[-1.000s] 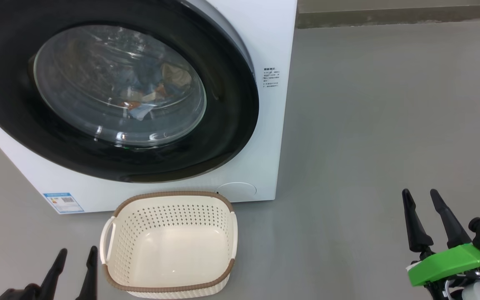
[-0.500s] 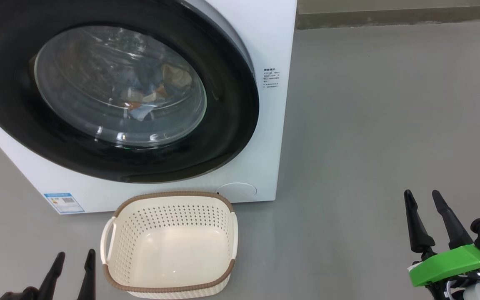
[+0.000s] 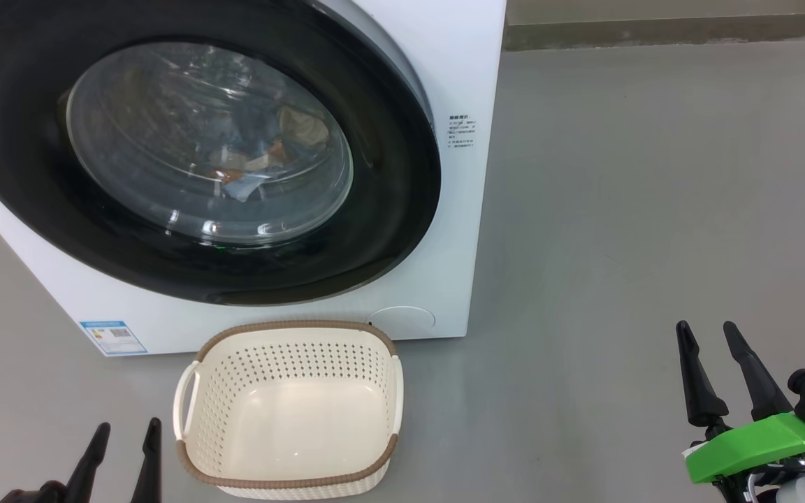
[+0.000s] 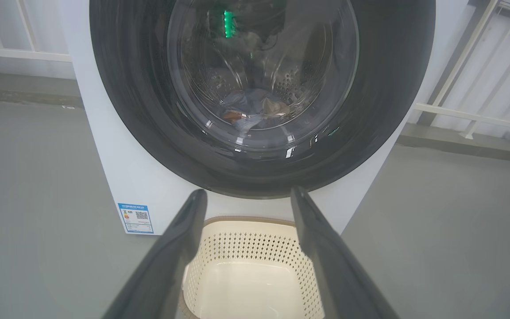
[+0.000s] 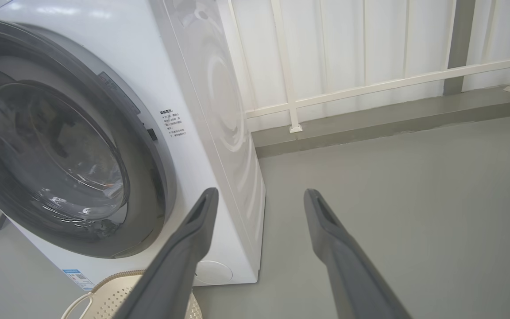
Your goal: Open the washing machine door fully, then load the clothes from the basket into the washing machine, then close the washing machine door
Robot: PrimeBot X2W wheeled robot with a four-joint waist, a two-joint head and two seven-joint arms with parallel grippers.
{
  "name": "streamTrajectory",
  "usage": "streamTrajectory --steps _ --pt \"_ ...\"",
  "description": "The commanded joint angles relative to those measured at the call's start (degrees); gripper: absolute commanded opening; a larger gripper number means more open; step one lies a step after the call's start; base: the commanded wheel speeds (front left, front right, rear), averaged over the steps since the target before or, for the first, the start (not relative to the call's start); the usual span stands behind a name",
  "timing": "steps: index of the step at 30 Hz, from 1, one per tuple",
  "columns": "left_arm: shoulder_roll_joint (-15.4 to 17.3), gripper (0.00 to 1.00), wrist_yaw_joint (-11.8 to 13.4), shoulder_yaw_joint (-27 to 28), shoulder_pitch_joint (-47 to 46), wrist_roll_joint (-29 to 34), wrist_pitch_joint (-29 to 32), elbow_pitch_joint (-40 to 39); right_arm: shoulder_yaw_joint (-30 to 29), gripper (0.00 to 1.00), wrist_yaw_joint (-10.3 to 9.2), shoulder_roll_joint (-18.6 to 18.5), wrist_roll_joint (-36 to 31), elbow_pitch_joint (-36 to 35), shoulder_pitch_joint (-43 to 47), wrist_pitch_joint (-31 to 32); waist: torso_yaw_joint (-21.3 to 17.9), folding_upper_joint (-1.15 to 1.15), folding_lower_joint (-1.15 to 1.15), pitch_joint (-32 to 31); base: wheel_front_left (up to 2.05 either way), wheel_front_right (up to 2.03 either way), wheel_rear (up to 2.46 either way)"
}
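Observation:
The washing machine (image 3: 462, 230) stands white and boxy ahead of me. The washing machine door (image 3: 392, 216) lies shut against its front. Through the glass bowl I see the clothes (image 3: 263, 154), blue and beige, lying in the drum. The basket (image 3: 298, 326) sits on the floor just below the door with nothing in it. My left gripper (image 3: 130, 423) is open, low and to the left of the basket. In the left wrist view its fingers (image 4: 179, 239) frame the basket (image 4: 246, 220) and the clothes (image 4: 255, 110). My right gripper (image 3: 705, 325) is open, far to the right over bare floor.
Grey floor (image 3: 654, 175) spreads to the right of the machine. A low kerb and a white railing (image 5: 370, 84) run behind it. A blue label (image 3: 112, 337) marks the machine's lower left corner.
The whole head view has shifted a little to the right, so the camera has moved. Both grippers sit slightly lower in the picture and stay open.

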Motion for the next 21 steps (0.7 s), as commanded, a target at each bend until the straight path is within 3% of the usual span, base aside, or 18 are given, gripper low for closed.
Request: streamTrajectory --steps 1,3,4,9,16,21 --pt "1.09 1.0 -0.13 2.21 -1.15 0.6 -0.37 -1.4 1.04 1.0 -0.01 -0.8 -0.7 -1.52 -0.59 -0.46 0.05 0.0 0.0 0.06 0.0 0.0 0.0" --pt "1.01 1.0 -0.13 2.24 -1.15 0.72 -0.37 -1.38 1.12 1.0 -0.01 -0.77 -0.73 -1.57 -0.66 -0.46 0.09 0.0 0.0 0.14 0.0 0.0 0.0" --pt "-0.19 0.0 0.0 0.03 0.0 0.16 0.0 0.0 0.08 0.0 0.0 0.0 0.0 -0.07 0.0 0.0 0.1 0.0 0.0 0.14 0.0 0.0 0.0" --pt "-2.93 0.0 0.01 -0.96 0.75 -0.09 0.1 2.54 0.78 0.0 0.0 2.09 0.1 3.27 1.53 0.36 0.11 0.0 0.01 0.15 0.0 0.0 0.0" --pt "-3.52 0.0 0.0 -0.17 0.43 -3.61 1.28 2.05 0.2 0.0 0.0 2.44 3.69 2.8 1.42 1.53 0.2 0.0 0.14 -0.02 0.0 0.0 0.0" --pt "-3.93 0.0 0.0 0.39 0.1 -6.13 2.11 1.83 -0.19 0.0 0.0 2.68 6.27 2.57 1.26 2.34 0.27 0.0 0.01 0.07 0.0 0.0 0.0"
